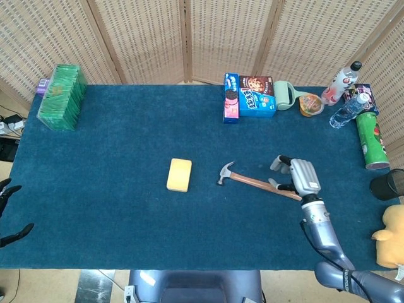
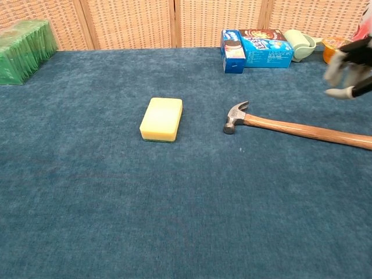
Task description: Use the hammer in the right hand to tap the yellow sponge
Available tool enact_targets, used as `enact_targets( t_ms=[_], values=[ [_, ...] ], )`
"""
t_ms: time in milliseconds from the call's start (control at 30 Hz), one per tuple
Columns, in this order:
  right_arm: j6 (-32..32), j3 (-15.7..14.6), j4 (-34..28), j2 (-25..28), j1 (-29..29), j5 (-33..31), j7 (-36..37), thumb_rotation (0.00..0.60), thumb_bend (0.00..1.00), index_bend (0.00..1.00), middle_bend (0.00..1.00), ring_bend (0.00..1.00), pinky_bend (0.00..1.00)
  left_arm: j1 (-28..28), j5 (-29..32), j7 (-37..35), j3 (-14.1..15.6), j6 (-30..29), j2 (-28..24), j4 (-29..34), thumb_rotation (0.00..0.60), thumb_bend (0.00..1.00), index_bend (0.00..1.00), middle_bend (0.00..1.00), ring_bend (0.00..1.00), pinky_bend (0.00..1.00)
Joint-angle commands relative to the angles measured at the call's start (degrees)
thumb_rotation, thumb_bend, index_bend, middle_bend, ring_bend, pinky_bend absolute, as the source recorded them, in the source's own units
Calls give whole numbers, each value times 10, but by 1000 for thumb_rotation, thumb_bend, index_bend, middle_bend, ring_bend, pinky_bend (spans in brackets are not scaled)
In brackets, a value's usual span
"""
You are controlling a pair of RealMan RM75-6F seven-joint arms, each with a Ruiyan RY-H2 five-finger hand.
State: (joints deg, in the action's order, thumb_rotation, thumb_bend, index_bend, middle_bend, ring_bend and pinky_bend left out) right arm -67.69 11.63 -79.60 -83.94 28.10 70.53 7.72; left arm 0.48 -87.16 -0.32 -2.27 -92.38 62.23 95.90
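The yellow sponge (image 1: 179, 175) (image 2: 161, 118) lies flat near the middle of the blue table. To its right the hammer (image 1: 255, 182) (image 2: 290, 125) rests on the cloth, its metal head toward the sponge and its wooden handle running right. My right hand (image 1: 300, 177) (image 2: 349, 67) is partly open, fingers curled, raised near the handle's far end and holding nothing. In the head view only the fingertips of my left hand (image 1: 9, 211) show, at the left edge over the table; I cannot tell how they lie.
Cookie boxes (image 1: 249, 97) (image 2: 256, 49), a pale green cup (image 1: 284, 95), a jelly cup (image 1: 311, 105), bottles (image 1: 343, 95) and a green can (image 1: 371, 140) line the back right. A green stack (image 1: 62, 96) (image 2: 23, 42) sits back left. A black cup (image 1: 389, 184) stands at the right edge.
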Motion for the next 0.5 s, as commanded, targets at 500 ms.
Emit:
enact_targets(
  t_ms=[500],
  values=[
    [-164,-85,-44,99,-143,74,-130,600,369,708,723,799,708,19,10,-42,5,-12,37,-57,600,181,283,149,49,0]
  ],
)
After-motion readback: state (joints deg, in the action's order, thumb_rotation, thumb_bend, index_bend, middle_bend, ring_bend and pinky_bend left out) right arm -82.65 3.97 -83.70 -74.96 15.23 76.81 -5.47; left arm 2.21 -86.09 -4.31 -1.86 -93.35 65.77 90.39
